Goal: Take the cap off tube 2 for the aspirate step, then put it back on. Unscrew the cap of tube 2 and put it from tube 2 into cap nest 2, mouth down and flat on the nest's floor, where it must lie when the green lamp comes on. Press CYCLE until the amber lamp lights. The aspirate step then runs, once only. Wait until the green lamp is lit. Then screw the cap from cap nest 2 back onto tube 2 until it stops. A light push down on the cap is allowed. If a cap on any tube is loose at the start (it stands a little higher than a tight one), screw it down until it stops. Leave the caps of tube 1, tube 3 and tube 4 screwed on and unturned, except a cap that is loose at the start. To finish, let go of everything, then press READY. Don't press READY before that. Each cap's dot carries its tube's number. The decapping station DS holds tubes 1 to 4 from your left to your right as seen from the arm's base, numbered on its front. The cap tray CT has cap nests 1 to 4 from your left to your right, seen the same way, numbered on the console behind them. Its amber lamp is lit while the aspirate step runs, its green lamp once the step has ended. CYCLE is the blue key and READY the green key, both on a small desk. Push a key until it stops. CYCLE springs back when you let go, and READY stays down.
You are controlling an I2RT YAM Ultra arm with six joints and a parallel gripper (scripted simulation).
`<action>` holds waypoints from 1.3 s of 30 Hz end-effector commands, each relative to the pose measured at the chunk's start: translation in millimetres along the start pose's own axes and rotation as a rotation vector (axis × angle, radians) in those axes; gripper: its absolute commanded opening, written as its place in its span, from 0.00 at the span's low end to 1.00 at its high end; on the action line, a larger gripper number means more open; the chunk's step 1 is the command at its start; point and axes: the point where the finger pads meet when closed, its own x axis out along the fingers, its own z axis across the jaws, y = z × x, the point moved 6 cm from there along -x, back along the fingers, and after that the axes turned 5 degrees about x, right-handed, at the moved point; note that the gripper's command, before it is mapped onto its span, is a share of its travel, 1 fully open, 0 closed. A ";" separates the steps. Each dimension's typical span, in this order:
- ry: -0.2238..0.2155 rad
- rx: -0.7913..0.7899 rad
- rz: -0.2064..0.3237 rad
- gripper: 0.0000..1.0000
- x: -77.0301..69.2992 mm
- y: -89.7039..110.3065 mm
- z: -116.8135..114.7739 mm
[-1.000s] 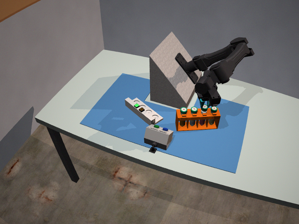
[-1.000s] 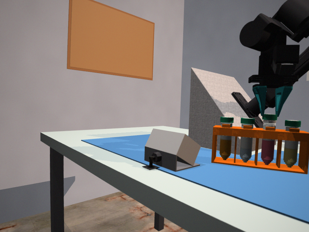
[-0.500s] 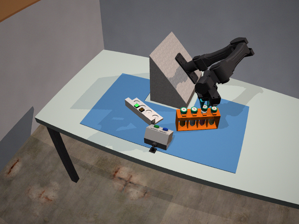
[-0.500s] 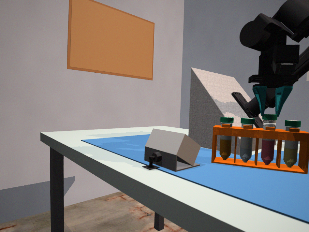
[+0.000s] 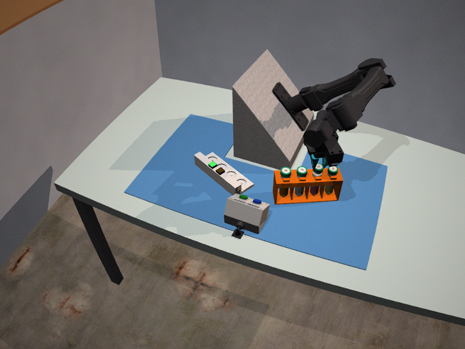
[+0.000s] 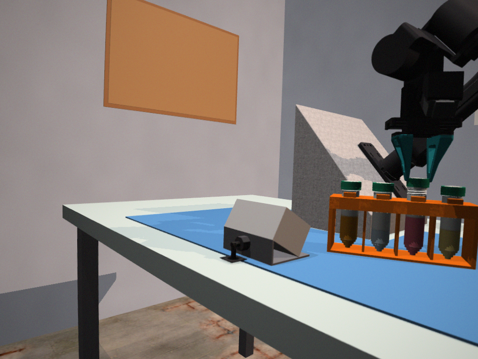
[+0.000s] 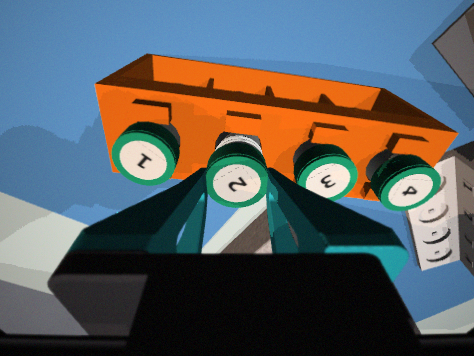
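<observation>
The orange decapping station (image 5: 307, 184) holds four tubes with green caps. My gripper (image 7: 236, 177) is shut on the cap of tube 2 (image 7: 236, 181), one teal finger on each side. The cap sits on top of tube 2 (image 6: 416, 222). It stands a little higher than the other caps, with white thread showing below it (image 6: 417, 190). In the top view the gripper (image 5: 317, 166) is over the third tube from the left. Caps 1 (image 7: 145, 153), 3 (image 7: 326, 172) and 4 (image 7: 406, 181) sit low on their tubes. The cap tray (image 5: 224, 171) shows empty nests, and its green lamp (image 5: 211, 164) is lit.
The key desk (image 5: 246, 208) with the green READY key (image 5: 243, 196) and the blue CYCLE key (image 5: 257, 200) stands left of the station. The grey wedge (image 5: 262, 113) carrying my arm rises behind. A small black fitting (image 5: 238, 230) sits in front of the desk.
</observation>
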 end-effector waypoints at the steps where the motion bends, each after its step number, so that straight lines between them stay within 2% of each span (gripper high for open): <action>1: 0.006 -0.005 -0.016 0.00 -1.8 -2.5 -0.5; 25: 0.006 -0.005 -0.017 0.00 4.7 -3.0 -1.5; 26: 0.006 -0.005 -0.017 0.49 4.7 -3.0 -1.5; 39: 0.006 -0.005 -0.016 0.49 4.6 -3.0 -1.5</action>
